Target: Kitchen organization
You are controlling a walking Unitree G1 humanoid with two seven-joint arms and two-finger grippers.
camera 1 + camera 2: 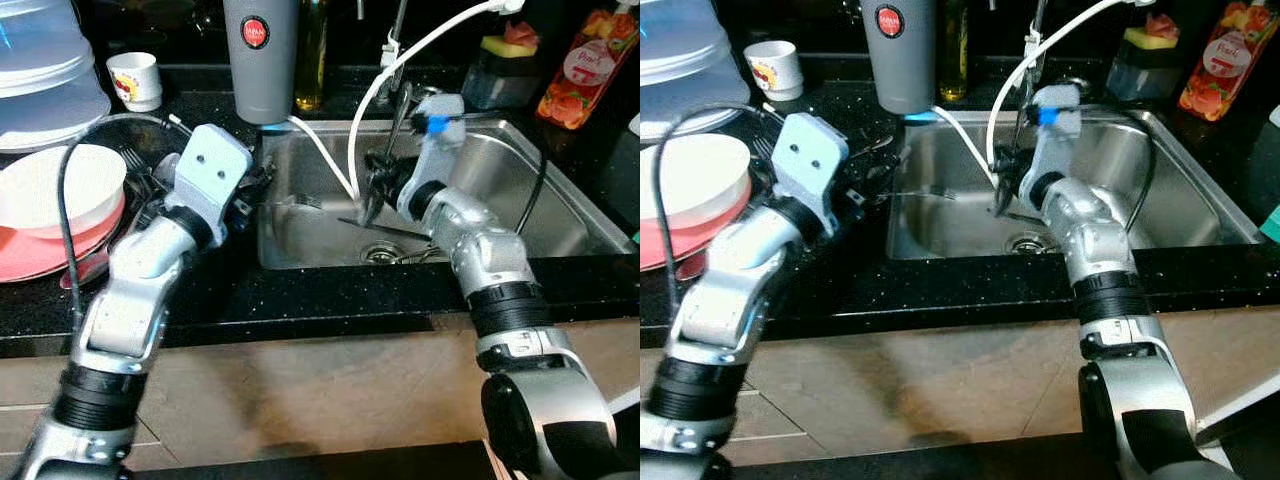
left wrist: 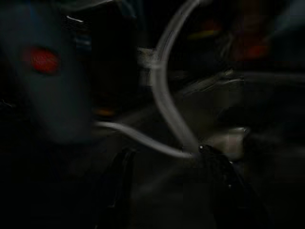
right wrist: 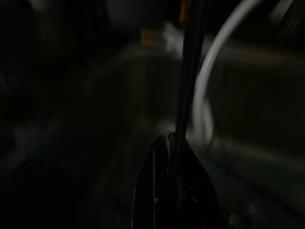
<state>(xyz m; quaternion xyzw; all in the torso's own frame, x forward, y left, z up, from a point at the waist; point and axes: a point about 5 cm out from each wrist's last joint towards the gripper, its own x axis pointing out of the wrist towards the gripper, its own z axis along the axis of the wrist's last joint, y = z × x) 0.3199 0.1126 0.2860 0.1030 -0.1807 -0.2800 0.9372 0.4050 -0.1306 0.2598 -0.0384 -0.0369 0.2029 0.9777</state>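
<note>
My right gripper [image 1: 372, 196] points about level above the steel sink [image 1: 500, 170], shut on a thin dark utensil handle [image 1: 398, 122] that stands nearly upright. In the right wrist view the same handle [image 3: 188, 71] rises from between the closed fingertips [image 3: 159, 148]. My left gripper [image 1: 260, 186] hovers at the sink's left rim, over the black counter edge. Its two fingers [image 2: 119, 181] are spread apart with nothing between them. A fork [image 1: 303, 202] and a dark flat utensil [image 1: 390, 231] lie on the sink floor near the drain [image 1: 380, 253].
A white hose [image 1: 330, 165] loops from the faucet into the sink. Behind the rim stand a grey flask [image 1: 260, 60], an oil bottle [image 1: 311, 55], a sponge holder [image 1: 505, 70] and an orange soap bottle [image 1: 588, 65]. At the left are stacked white and pink plates [image 1: 50, 210], a cup [image 1: 136, 80] and a plastic container [image 1: 40, 70].
</note>
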